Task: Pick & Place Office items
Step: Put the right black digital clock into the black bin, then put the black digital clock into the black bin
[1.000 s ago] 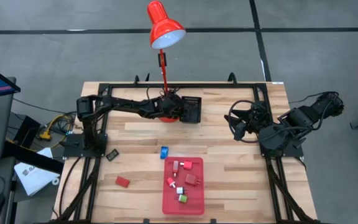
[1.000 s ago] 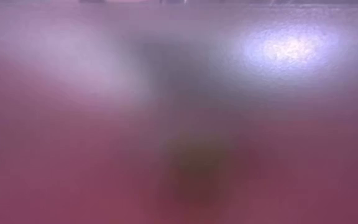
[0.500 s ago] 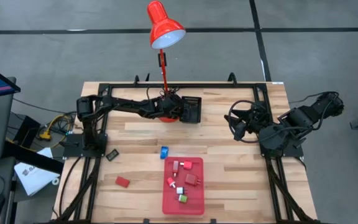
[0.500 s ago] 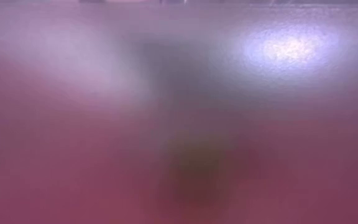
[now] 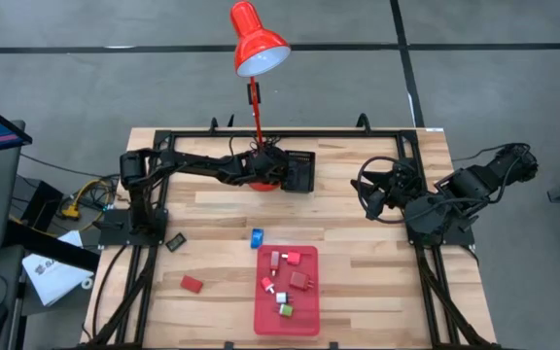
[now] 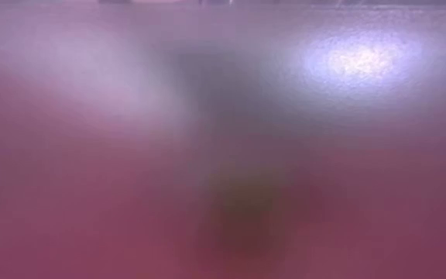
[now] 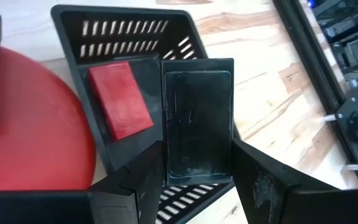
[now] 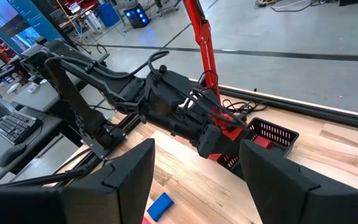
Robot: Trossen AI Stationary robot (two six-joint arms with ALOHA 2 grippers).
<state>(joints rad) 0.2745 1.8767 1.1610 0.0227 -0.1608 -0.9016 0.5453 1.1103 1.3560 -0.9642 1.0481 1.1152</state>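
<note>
Currently the left gripper (image 7: 194, 180) hovers over the black basket (image 7: 98, 34) at the table's (image 5: 358, 209) 12 o'clock, its fingers (image 7: 263, 186) closed on a flat black piece (image 7: 197, 118), long axis along the fingers. A red block (image 7: 120, 99) lies inside, just beside. Right gripper (image 8: 194, 180) waits at 3 o'clock, fingers apart, empty. Basket floor has room; lamp base (image 7: 33, 124) crowds one side.

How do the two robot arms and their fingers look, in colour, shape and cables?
Both arms are black throughout, built of jointed, rounded segments on black frame bases. The left arm is slim with cables along it. The right arm carries looping black cables near its wrist. The left gripper and right gripper each have two flat, broad, matte black fingers. I see no markings on them.
</note>
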